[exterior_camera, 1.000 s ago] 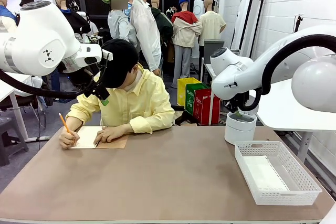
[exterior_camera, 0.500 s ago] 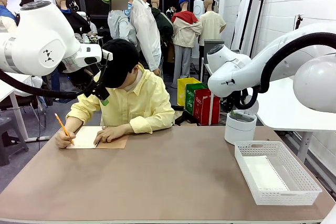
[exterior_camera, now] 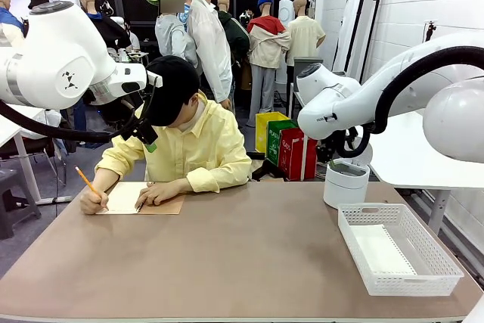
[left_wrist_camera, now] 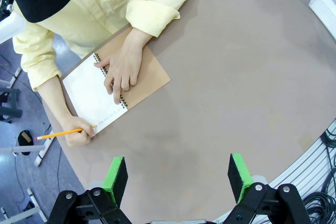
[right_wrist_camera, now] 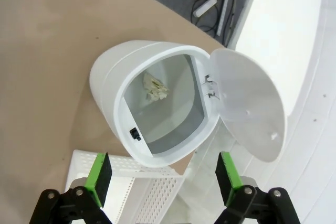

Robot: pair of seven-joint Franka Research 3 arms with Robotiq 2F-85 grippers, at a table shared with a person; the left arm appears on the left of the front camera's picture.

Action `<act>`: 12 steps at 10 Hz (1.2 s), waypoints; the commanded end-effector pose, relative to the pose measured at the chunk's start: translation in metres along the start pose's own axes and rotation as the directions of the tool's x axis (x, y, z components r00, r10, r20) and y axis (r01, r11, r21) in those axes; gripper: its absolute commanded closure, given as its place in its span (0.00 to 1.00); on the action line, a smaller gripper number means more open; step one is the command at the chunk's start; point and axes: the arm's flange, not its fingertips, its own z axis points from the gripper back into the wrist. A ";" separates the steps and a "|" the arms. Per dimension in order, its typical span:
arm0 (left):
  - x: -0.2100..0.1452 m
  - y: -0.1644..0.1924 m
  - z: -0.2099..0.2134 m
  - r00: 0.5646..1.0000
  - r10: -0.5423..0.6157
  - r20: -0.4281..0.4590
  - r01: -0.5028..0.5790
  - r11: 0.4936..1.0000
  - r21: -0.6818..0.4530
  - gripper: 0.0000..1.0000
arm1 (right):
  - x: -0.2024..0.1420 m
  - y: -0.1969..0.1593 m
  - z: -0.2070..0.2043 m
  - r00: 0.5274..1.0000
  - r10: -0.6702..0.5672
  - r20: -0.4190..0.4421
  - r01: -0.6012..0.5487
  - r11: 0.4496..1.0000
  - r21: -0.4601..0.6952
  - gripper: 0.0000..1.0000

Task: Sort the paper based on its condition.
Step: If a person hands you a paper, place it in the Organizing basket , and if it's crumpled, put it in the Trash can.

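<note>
A crumpled ball of paper [right_wrist_camera: 156,88] lies at the bottom of the white bin [right_wrist_camera: 113,85], whose lid [right_wrist_camera: 247,103] stands flipped open. My right gripper [right_wrist_camera: 163,174] hovers straight above the bin mouth, open, with nothing between its green pads. In the front view a flat white sheet of paper [exterior_camera: 382,251] lies in the white basket [exterior_camera: 423,251] just in front of the bin [exterior_camera: 345,187]. My left gripper [left_wrist_camera: 177,178] hangs high over the table's left side, open and holding nothing.
At the far side a person in a yellow shirt writes with a pencil [left_wrist_camera: 60,134] in a spiral notebook with a tan cover [left_wrist_camera: 149,77], one hand flat on the page. The basket [right_wrist_camera: 131,195] stands close beside the bin. Bare brown tabletop [exterior_camera: 242,262] spans the middle.
My right wrist has risen and swung slightly left above the bin. The person's pencil hand has shifted a little. The left arm has not moved.
</note>
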 end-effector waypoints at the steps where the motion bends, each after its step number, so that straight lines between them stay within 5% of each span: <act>1: 0.000 0.001 0.001 1.000 -0.002 0.002 0.002 1.000 0.000 0.00 | 0.000 -0.004 -0.001 1.000 -0.004 0.002 0.004 1.000 -0.006 0.00; 12: 0.000 0.001 0.001 1.000 -0.002 0.002 0.002 1.000 0.000 0.00 | 0.000 -0.004 -0.001 1.000 -0.004 0.002 0.004 1.000 -0.006 0.00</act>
